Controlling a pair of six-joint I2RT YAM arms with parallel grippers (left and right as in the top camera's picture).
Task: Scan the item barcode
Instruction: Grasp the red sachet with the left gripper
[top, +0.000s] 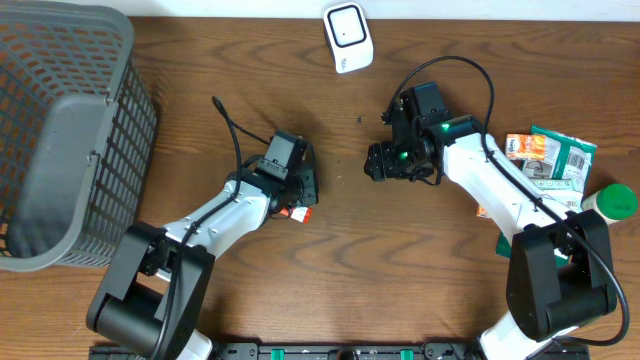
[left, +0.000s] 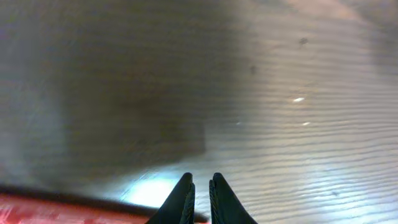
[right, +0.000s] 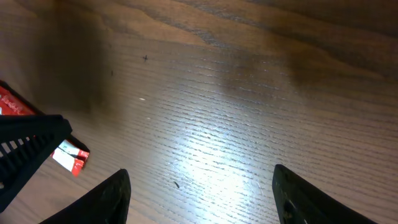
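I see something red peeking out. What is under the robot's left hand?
A small red and white item pokes out beneath the left hand, on the table. The hand covers most of it, so I cannot see a barcode.

Basket at table's far left corner, running down left edge. Scanner at far edge, just right of centre. Left gripper mid-table, left of centre. Box on table just beside it, on its near side. Right gripper mid-table, right of centre, facing left gripper, gap between them. Packets heaped at right edge, about midway along it. Bottle at right edge too, touching heap's near right side.
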